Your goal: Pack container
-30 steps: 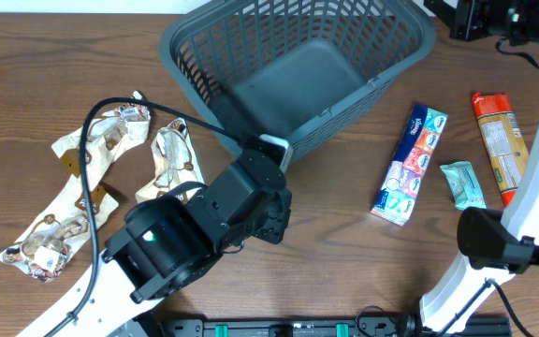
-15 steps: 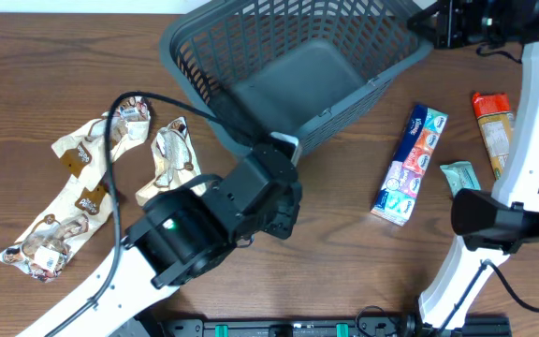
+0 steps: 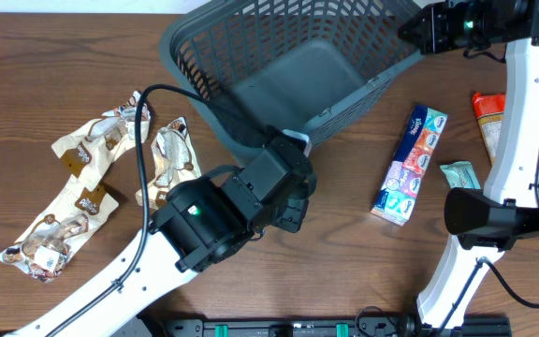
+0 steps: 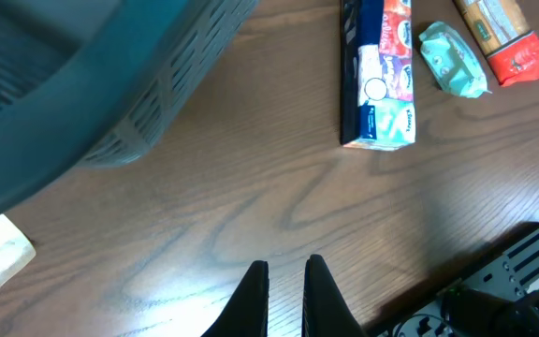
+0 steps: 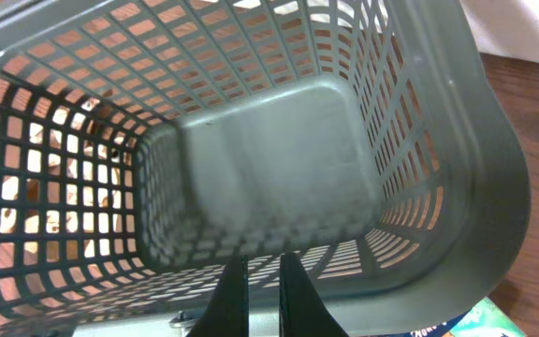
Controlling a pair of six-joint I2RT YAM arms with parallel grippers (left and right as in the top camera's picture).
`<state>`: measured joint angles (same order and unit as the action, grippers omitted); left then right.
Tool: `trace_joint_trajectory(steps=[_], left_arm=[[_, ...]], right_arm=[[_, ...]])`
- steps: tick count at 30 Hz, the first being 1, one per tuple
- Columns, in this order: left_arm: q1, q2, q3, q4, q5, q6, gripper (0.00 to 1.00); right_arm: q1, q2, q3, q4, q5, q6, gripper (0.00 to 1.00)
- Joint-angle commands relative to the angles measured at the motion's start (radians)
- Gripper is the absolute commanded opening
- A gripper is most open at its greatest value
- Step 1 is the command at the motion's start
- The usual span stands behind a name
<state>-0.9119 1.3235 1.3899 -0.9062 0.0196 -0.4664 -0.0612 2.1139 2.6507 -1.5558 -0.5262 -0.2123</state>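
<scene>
Since the earlier frame the left arm has shifted slightly to the right near the middle of the bench (image 3: 344, 271). The right arm has come down and left to 1 o'clock, over the far right corner of the basket (image 3: 293, 84). The basket and the packets have not moved.

The left hand (image 4: 286, 271) is shut, its fingers (image 4: 254, 300) nearly together with nothing between them. It hangs over bare wood just beside the near wall of the basket. The box (image 4: 377, 70) lies at 3 o'clock from it, well apart. Further out lie the teal packet (image 4: 452, 61) and the orange packet (image 4: 494, 28). The right hand (image 5: 260, 267) is also shut and empty, and it looks down into the basket.

The basket stands at 12 o'clock on the bench and I see nothing inside it, so the packing is, I think, only at its beginning. The wrappers (image 3: 82, 187) lie at 9 o'clock, the other packets at 3 o'clock.

The step now seems to be the reach of the left hand to the box. To do it well, the hand should open before it goes down. It should also turn so that the fingers cross the narrow width of the box, and it should close near the middle so that the box does not tip. Then it must lift higher than the thick rim before it moves over the basket. The right arm should keep away from that path.
</scene>
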Motion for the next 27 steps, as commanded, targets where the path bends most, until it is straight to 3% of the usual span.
trace_joint_trajectory(steps=[1, 15, 27], left_arm=[[-0.004, 0.023, 0.015, 0.005, 0.002, 0.021, 0.06], [-0.004, 0.062, 0.015, 0.028, -0.013, 0.021, 0.06], [-0.003, 0.122, 0.015, 0.030, -0.013, 0.024, 0.06]], right_arm=[[0.010, 0.015, -0.033, -0.004, 0.014, -0.022, 0.01], [0.010, 0.015, -0.183, 0.023, 0.026, -0.040, 0.01], [0.010, 0.015, -0.198, 0.028, 0.030, -0.040, 0.01]])
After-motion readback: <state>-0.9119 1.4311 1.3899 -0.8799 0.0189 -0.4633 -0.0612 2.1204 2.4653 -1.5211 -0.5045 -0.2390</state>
